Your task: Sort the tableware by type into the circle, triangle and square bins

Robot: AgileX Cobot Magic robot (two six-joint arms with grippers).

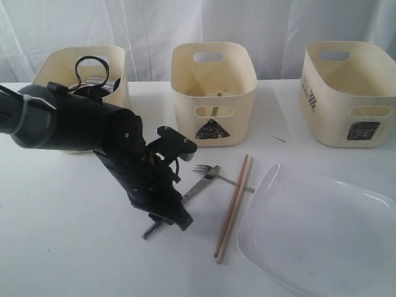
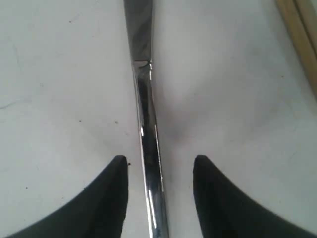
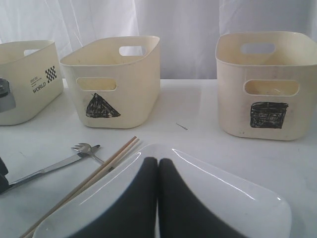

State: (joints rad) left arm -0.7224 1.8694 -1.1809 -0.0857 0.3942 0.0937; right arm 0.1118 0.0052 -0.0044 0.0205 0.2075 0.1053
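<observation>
A steel knife (image 1: 199, 185) lies on the white table beside a fork (image 1: 207, 169) and a pair of wooden chopsticks (image 1: 234, 207). My left gripper (image 1: 167, 219) is down at the knife's handle end. Its fingers (image 2: 111, 198) stand open on either side of the handle (image 2: 148, 148), with a gap on both sides. My right gripper (image 3: 158, 161) is shut and empty, hovering over the large white plate (image 3: 237, 198), which sits at front right (image 1: 322, 235). The triangle bin (image 1: 213, 93) and square bin (image 1: 349, 93) stand at the back.
A third cream bin (image 1: 80, 71) stands at back left, its front hidden by my left arm; something steel shows inside it (image 3: 4, 96). The chopsticks (image 2: 302, 34) lie close beside the knife. A white curtain hangs behind the table.
</observation>
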